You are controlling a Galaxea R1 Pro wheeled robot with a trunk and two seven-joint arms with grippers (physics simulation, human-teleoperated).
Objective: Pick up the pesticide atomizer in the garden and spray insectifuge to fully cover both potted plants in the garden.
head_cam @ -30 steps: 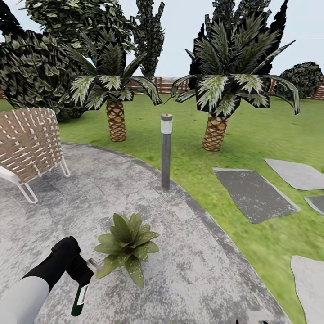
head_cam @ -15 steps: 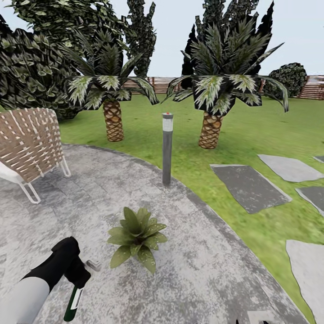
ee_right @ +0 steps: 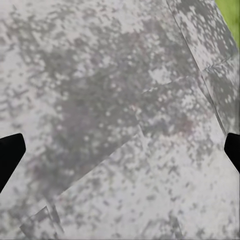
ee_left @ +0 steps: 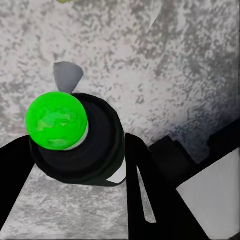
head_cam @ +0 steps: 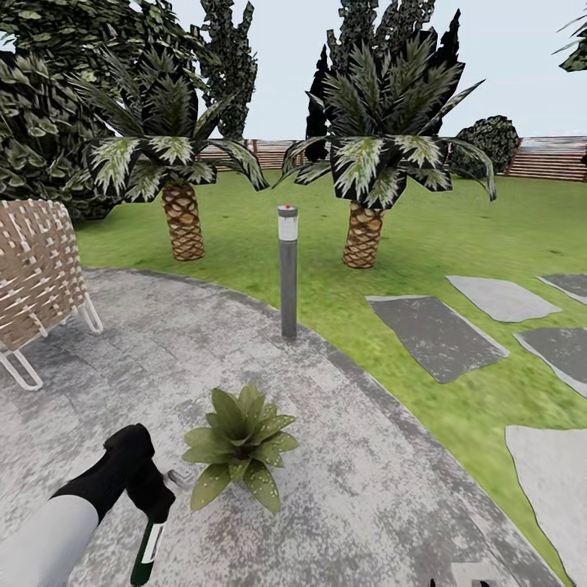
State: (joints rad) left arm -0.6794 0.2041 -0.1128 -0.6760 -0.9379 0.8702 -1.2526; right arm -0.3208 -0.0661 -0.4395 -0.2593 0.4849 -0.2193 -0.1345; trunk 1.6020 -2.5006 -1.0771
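Bottle: slim dark green-black pesticide atomizer (head_cam: 147, 548) with pale label, hanging low beside the speckled green potted plant (head_cam: 238, 444) on the grey mottled patio (head_cam: 367, 489).
Left gripper (ee_left: 75, 150): fingers clamped round its body.
Right gripper (ee_right: 120, 150): fingers spread, empty.
Handling: probably light, rigid, smooth; a mid-body hold suits it.
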